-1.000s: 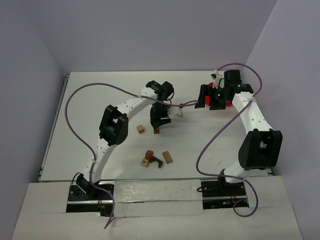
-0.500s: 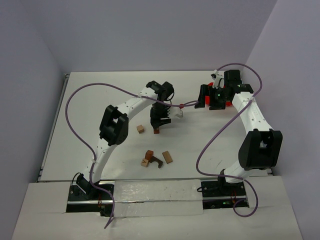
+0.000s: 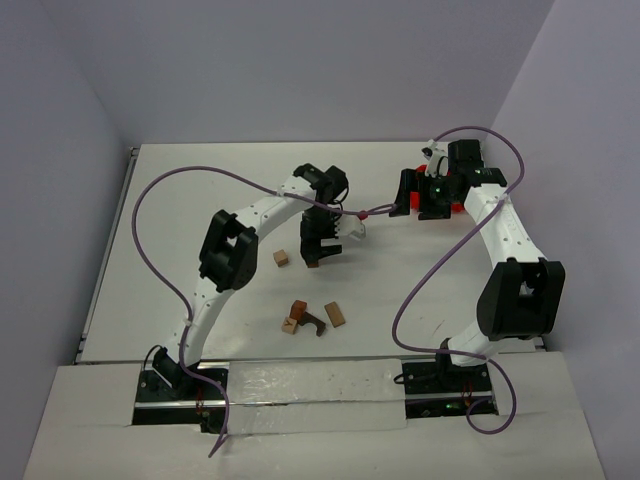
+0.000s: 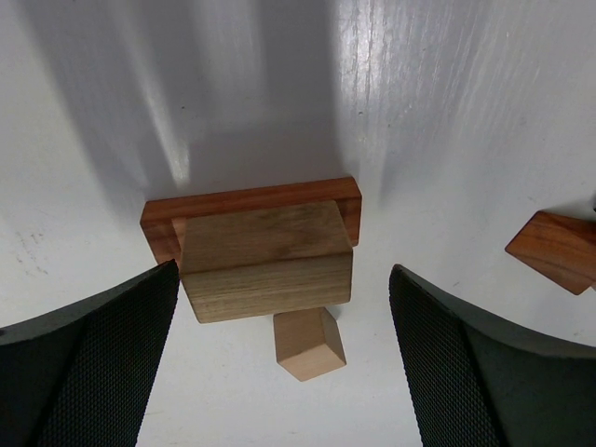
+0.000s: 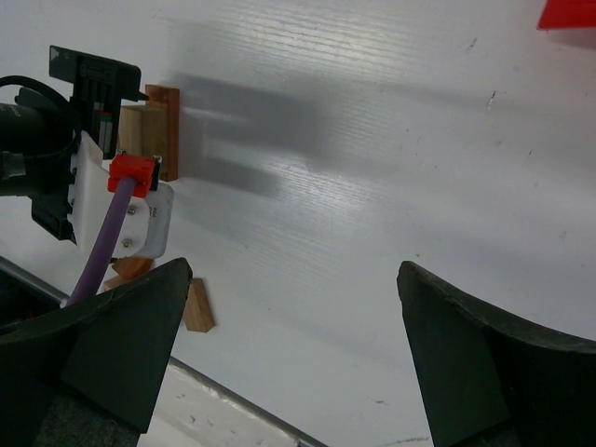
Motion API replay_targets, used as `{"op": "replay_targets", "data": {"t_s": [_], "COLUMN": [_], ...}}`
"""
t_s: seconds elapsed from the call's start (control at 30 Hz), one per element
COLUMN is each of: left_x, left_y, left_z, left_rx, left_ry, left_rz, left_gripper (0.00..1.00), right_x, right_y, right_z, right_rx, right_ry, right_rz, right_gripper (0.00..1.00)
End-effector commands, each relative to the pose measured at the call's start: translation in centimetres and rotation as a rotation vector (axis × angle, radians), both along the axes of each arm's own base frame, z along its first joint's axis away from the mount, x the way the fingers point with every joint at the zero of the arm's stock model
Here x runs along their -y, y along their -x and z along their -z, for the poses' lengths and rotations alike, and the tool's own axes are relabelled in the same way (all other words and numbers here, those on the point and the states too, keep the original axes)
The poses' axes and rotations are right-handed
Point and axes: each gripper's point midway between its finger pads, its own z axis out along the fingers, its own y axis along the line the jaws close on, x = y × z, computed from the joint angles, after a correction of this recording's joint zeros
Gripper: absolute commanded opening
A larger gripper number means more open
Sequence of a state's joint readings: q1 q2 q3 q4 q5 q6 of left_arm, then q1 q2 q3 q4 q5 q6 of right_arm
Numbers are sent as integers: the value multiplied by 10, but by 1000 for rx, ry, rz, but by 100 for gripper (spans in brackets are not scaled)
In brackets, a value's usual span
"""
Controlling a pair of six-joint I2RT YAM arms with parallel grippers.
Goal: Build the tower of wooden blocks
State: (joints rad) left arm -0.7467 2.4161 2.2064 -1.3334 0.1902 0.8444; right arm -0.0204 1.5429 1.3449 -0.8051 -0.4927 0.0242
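Left tool (image 4: pixel 284 279) just popped wide open and empty, leaving the tan block (image 4: pixel 265 261) on the reddish-brown block (image 4: pixel 251 198). The tower (image 3: pixel 314 262) is two high; a small cube (image 4: pixel 310 343) waits at its 6 o'clock.

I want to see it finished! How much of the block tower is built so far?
Done: the tower is two high, a tan block on a red-brown bar. In hand: nothing. The left gripper stands open around the tower, and the right gripper is open too. Left: the cube, the arch and the blocks beside it lie loose.
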Motion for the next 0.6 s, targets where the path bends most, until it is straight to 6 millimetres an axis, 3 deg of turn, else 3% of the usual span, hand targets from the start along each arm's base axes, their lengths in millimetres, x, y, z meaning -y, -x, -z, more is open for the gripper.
{"op": "replay_targets", "data": {"t_s": [0.0, 0.1, 0.3, 0.37, 0.4, 0.5, 0.57], "left_x": [0, 0, -8, -12, -19, -34, -56], "left_y": [11, 11, 12, 4, -1, -15, -24], "left_z": [-41, -65, -146, -179, -209, -248, -268], "left_rx": [30, 70, 198, 283, 358, 463, 502], "left_ry": [40, 75, 246, 342, 418, 565, 662], "left_rz": [14, 14, -37, -106, -163, -315, -489], "left_gripper": [99, 99, 99, 99, 99, 99, 99], "right_x": [-2, -4, -4, -4, -4, -6, -4], "right_y": [-5, -3, 3, 5, 6, 10, 10], "right_z": [-14, -18, -30, -32, -33, -35, -36], "right_rx": [45, 50, 94, 113, 120, 135, 147], "right_ry": [-17, -31, -22, -12, -9, -3, 15], "right_rz": [-19, -27, -28, -47, -52, -60, -57], "right_gripper": [100, 100, 100, 100, 100, 100, 100]}}
